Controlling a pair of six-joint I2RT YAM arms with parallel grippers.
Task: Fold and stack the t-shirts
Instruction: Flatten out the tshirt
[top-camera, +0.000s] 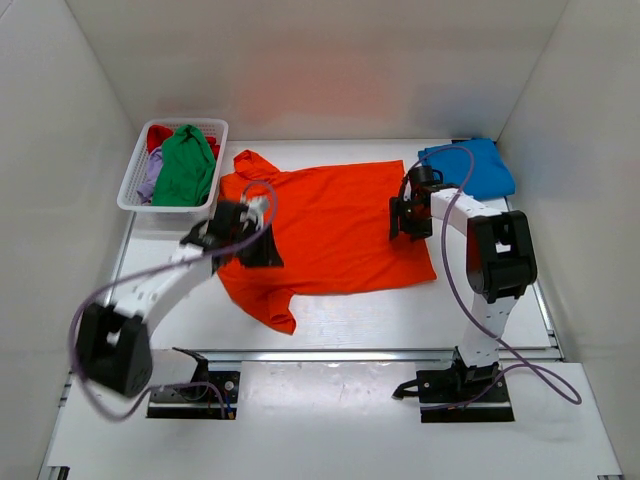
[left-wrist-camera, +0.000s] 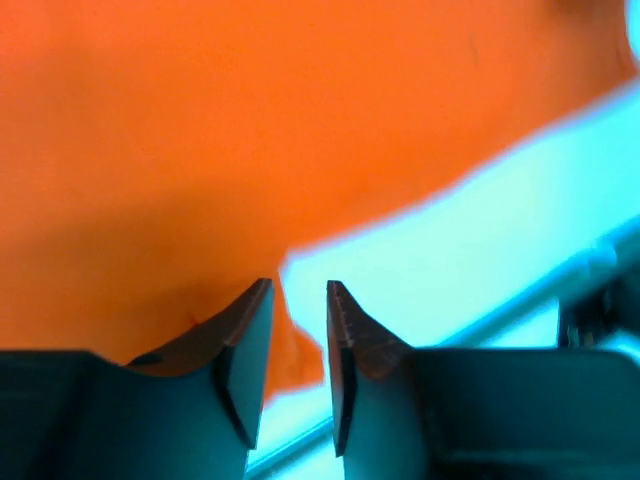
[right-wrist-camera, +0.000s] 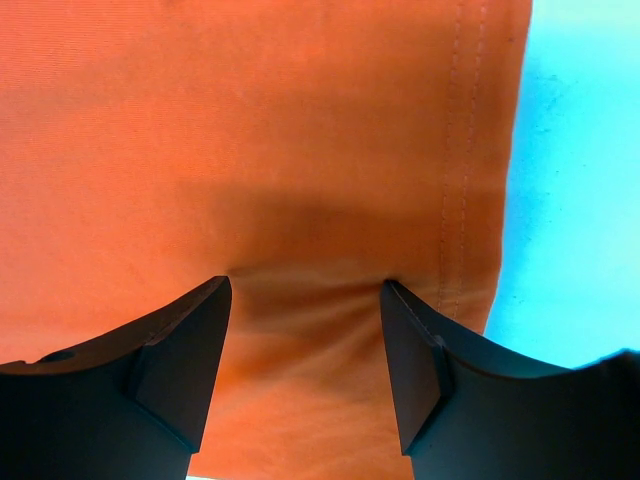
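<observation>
A bright orange t-shirt (top-camera: 330, 225) lies spread flat in the middle of the table. My left gripper (top-camera: 262, 246) is raised over its left side, near the sleeve. In the left wrist view the left gripper (left-wrist-camera: 300, 290) is narrowly open, and a tip of the orange cloth (left-wrist-camera: 295, 350) lies well below the gap without being pinched. My right gripper (top-camera: 403, 225) is over the shirt's right edge. In the right wrist view it (right-wrist-camera: 305, 285) is about half open, its fingertips (right-wrist-camera: 215, 295) pressing on the orange cloth (right-wrist-camera: 300, 150) beside the stitched hem.
A folded blue t-shirt (top-camera: 470, 168) lies at the back right. A white lattice basket (top-camera: 130, 192) at the back left holds a green shirt (top-camera: 185, 165), a red one (top-camera: 158, 135) and a lilac one (top-camera: 150, 180). White walls enclose the table.
</observation>
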